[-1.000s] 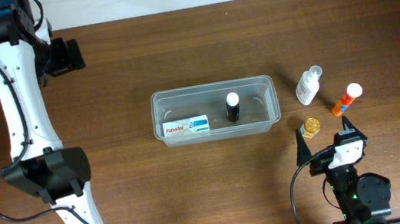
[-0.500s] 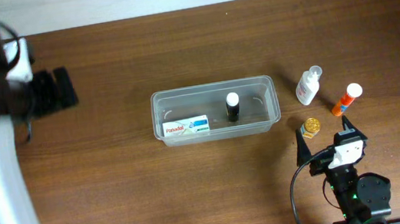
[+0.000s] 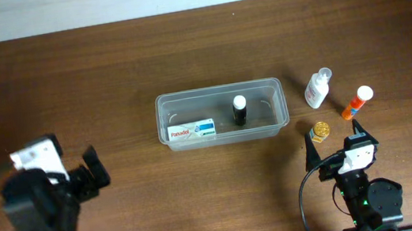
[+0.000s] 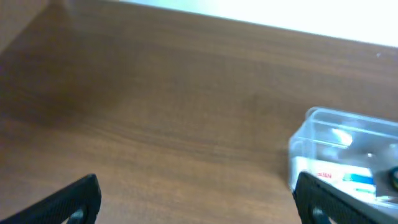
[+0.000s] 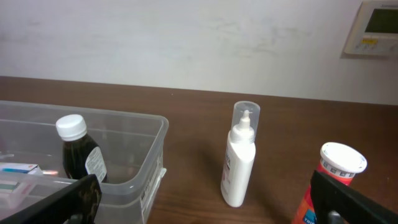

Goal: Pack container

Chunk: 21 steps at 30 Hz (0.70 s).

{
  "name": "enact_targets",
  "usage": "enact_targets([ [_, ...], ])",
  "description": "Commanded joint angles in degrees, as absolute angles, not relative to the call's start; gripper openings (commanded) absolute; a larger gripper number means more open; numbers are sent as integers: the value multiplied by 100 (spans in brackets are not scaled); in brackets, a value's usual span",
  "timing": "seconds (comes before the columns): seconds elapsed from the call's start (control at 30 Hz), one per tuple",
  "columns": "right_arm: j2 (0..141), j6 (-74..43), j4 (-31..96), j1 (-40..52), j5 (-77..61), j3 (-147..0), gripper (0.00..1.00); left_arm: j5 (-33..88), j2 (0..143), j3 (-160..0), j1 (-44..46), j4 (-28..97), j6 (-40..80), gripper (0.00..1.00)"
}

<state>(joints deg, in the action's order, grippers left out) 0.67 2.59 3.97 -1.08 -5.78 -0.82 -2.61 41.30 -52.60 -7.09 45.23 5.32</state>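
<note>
The clear container (image 3: 219, 91) sits mid-table, holding a Panadol box (image 3: 191, 130) and a dark bottle with a white cap (image 3: 240, 110). My left gripper (image 3: 95, 171) is open and empty at the front left, well apart from the tub; its wrist view shows the container's left end (image 4: 305, 146) ahead on the right. My right gripper (image 3: 335, 138) is open and empty at the front right. Ahead of it in the right wrist view stand the container's corner (image 5: 146, 158), the dark bottle (image 5: 78, 155), a white spray bottle (image 5: 239, 158) and an orange tube (image 5: 329, 183).
To the right of the tub stand the white spray bottle (image 3: 316, 88) and the orange tube with a white cap (image 3: 357, 102). A small gold-capped jar (image 3: 320, 131) is just ahead of the right gripper's left finger. A pale wall rises behind the table.
The left arm has swung from the back left corner down to the front left of the table, its gripper still open. The right arm and the objects have not moved.
</note>
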Motion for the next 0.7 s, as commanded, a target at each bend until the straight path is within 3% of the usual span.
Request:
enact_targets([
  [0.0, 21, 250, 401, -152, -532, -32, 98, -388, 3785, -4412, -698, 3935, 410, 99],
  [0.2, 21, 250, 401, -152, -532, -32, 98, 228, 3900, -3669, -698, 3015, -379, 99],
  [0.67, 21, 250, 401, -152, -532, -32, 98, -281, 4257, -3651, -698, 3089, -377, 99],
])
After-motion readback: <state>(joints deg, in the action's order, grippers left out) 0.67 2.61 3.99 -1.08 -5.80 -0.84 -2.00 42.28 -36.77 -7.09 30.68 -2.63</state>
